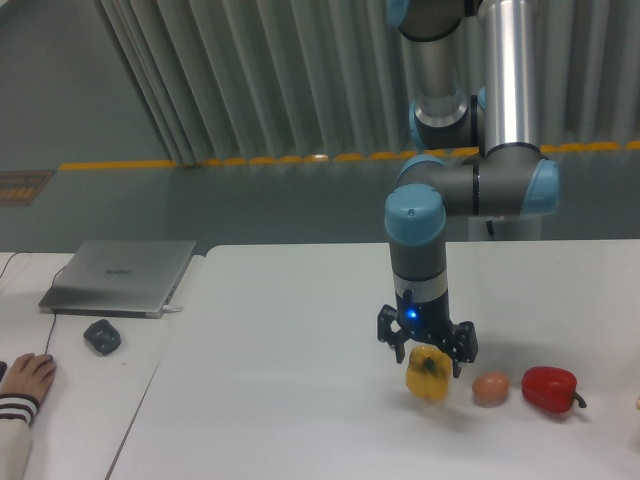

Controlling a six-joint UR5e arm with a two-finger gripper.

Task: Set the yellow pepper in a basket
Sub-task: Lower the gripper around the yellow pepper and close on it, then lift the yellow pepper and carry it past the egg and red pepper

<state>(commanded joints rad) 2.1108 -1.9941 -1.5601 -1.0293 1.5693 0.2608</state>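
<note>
The yellow pepper stood on the white bench, just left of the tan egg, with the red pepper further right; no basket was visible. The pincer hung directly above the pepper, its fingers spread to either side of the pepper's top and not clenched; contact could not be confirmed. The pepper appeared light, smooth-skinned and probably slippery, with blocky lobed sides; a hold across the upper body, below the stem, would likely seat best; the egg alongside left little clearance for the right-hand finger.
</note>
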